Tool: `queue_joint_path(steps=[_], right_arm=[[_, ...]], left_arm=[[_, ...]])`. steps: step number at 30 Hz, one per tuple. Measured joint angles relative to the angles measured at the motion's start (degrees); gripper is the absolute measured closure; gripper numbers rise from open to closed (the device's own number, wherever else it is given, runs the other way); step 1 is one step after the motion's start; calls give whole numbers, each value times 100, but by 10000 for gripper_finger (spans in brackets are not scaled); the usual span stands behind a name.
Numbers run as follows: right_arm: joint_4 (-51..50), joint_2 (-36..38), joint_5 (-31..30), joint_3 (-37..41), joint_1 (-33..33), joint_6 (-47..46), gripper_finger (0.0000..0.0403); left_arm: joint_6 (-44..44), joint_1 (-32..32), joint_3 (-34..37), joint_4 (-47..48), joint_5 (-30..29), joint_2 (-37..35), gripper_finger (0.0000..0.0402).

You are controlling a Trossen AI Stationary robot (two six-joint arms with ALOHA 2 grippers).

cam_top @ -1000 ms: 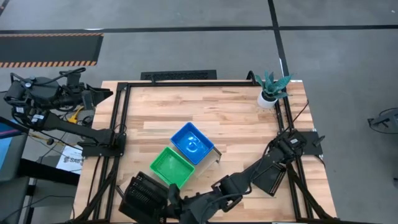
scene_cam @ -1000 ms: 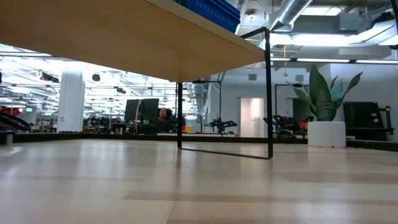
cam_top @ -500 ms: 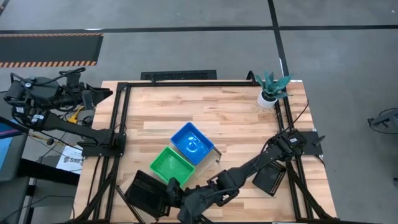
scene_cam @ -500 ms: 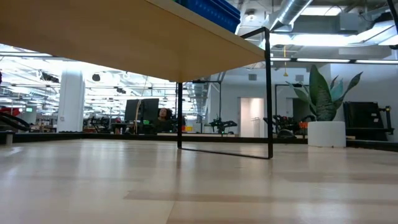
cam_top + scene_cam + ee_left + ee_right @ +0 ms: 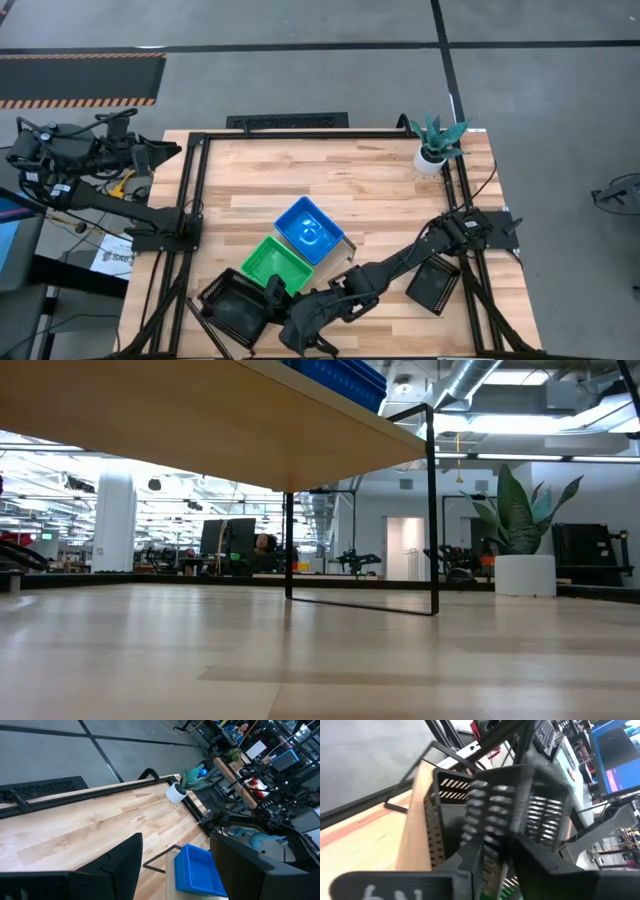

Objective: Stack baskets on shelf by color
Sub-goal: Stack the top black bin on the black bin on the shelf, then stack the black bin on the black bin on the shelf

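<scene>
Grey floor is surrounding the slatted wooden table [image 5: 380, 190], which is filling the middle of the high view with a black frame along its edges. Across the table's near half the shelf [image 5: 343, 243] is sitting on a diagonal, its pale plank running toward the near left corner and its thin black leg showing in the low view under the plank [image 5: 200, 420]. The right arm is reaching low across the near side from its base on the right, and the right gripper [image 5: 272, 297] is sitting at the near left end of the shelf, its fingers [image 5: 470, 855] opening to let go of the wall of a black basket [image 5: 232, 304] that is resting tilted at that end. Just beside it a green basket [image 5: 274, 265] is sitting on the plank, touching a blue basket [image 5: 310, 229] farther along. Another black basket [image 5: 436, 283] is lying on the table near the right arm's base, well apart from the shelf. The left arm is folded outside the table's left edge; the left gripper [image 5: 175, 870] is hanging there with its fingers apart, holding nothing. A plant [image 5: 437, 140] in a white pot is standing at the far right corner.
</scene>
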State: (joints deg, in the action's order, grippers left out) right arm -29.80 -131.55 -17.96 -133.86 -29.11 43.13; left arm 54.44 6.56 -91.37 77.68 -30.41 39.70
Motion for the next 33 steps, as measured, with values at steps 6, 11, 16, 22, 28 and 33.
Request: queue_joint_path(steps=[6, 11, 16, 22, 28, 33], right_arm=[[1, 0, -17, 0, 41, 0, 253], [4, 29, -226, 2, -29, 70, 229], [-162, 545, -2402, 6, -367, -906, 220], [-2864, 1322, -3547, -11, -746, -6521, 226], [-5958, 1572, -2161, 226, -1331, -11313, 230], [-6002, 1833, -709, 1163, -1896, -12954, 227]], left_arm=[[1, 1, 0, -1, 1, 0, 182], [10, 1, 0, -1, 5, 0, 182], [94, 1, 0, 1, 170, 2, 182], [100, 1, 0, 1, 273, 2, 182], [80, -1, 63, -3, 308, 0, 182], [-34, 0, 168, 32, 466, 2, 182]])
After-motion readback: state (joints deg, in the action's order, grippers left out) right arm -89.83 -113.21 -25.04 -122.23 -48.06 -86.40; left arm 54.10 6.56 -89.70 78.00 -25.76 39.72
